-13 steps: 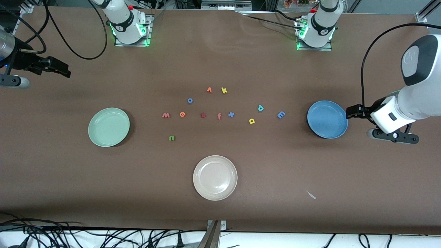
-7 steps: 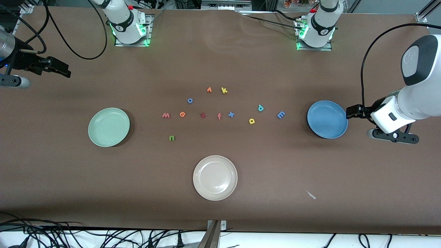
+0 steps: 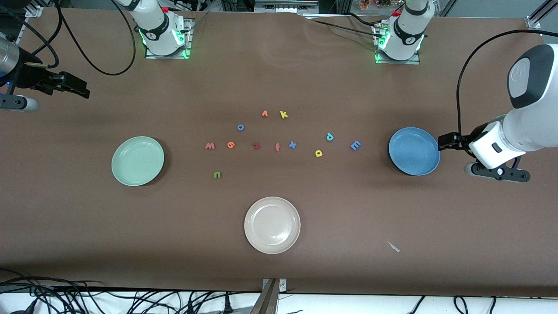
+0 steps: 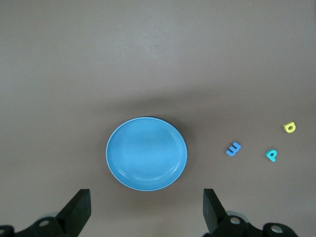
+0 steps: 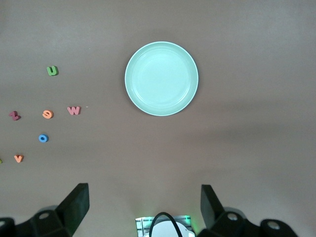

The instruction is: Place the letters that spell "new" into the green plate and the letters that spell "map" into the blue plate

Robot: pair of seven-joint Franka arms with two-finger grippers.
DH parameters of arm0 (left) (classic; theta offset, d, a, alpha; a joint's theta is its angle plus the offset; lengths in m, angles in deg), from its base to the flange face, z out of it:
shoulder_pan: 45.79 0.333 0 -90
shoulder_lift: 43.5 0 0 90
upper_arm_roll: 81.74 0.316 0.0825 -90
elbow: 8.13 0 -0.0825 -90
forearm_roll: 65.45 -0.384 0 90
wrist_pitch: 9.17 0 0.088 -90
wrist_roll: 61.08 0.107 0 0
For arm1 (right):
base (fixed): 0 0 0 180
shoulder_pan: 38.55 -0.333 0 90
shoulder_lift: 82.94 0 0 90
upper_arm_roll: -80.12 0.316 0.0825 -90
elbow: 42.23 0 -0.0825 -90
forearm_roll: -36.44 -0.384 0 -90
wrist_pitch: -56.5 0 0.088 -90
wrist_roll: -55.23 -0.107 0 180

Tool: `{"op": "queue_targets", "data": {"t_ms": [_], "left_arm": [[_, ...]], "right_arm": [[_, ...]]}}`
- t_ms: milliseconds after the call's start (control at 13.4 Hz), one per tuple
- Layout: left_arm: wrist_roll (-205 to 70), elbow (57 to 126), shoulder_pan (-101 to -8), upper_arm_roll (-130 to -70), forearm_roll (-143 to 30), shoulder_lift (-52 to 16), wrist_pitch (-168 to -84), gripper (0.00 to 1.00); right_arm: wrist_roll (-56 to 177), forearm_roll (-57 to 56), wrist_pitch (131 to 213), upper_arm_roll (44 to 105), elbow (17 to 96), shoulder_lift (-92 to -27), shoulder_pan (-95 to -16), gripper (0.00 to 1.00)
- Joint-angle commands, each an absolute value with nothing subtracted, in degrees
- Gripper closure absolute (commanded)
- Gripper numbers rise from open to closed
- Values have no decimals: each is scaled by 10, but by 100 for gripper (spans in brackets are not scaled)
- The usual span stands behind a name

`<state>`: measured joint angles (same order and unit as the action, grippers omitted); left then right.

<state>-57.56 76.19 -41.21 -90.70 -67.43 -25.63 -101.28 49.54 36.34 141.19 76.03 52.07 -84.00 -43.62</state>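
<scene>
**Both grippers wide and bare, all the letters on the tabletop**

The left gripper (image 3: 445, 141) hangs over the tabletop just beside the rim of the blue plate (image 3: 414, 151), at the left arm's end of the table, about mid-height in the front view. In the left wrist view its fingers (image 4: 79, 207) stand spread wide with nothing between them. The right gripper (image 3: 78, 88) hangs over bare tabletop at the right arm's end, in the upper part of the front view. Its fingers (image 5: 76, 202) are just as wide apart and hold nothing.

The green plate (image 3: 137, 161) sits toward the right arm's end at mid-height of the frame, with nothing in it. The blue plate also holds nothing.

The letters lie scattered across the middle of the frame, between the two plates.
- The salmon-pink "w" (image 3: 209, 146) and the orange "e" (image 3: 230, 145) lie near each other at the end of the row closest to the green plate.
- The dark green "n" (image 3: 217, 175) lies apart from the row, nearer the front camera.
- The light blue "m" (image 3: 355, 145) is the letter closest to the blue plate.
- The teal "p" (image 3: 330, 137) lies near the "m", and the yellow "a" (image 3: 318, 153) lies just beside the "p", a little lower in the frame.

Between the two groups lie a dark red "z" (image 3: 256, 145), a salmon "f" (image 3: 277, 147) and a blue "x" (image 3: 292, 145). A cream-white plate (image 3: 272, 225) sits in the lower middle of the frame.
</scene>
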Motion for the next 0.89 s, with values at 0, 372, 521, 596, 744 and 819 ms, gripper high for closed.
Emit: {"op": "queue_targets", "data": {"t_ms": [0,372,521,596,744,819], "left_arm": [[-565,762,-410,-905,-659,-257,-1013,0],[-565,762,-410,-905,-659,-253,-1013,0],[-565,762,-410,-905,-659,-252,-1013,0],[-565,761,-410,-905,-659,-252,-1013,0],[-565,762,-410,-905,-659,-252,-1013,0],[-565,762,-410,-905,-659,-252,-1013,0]], "right_arm": [[506,364,1410,761,522,-842,-434,0],[505,364,1410,762,521,-842,-436,0],[504,364,1410,762,522,-842,-436,0],[504,364,1410,762,521,-842,-437,0],[500,364,1410,764,521,-842,-439,0],[498,364,1410,765,522,-842,-440,0]]}}
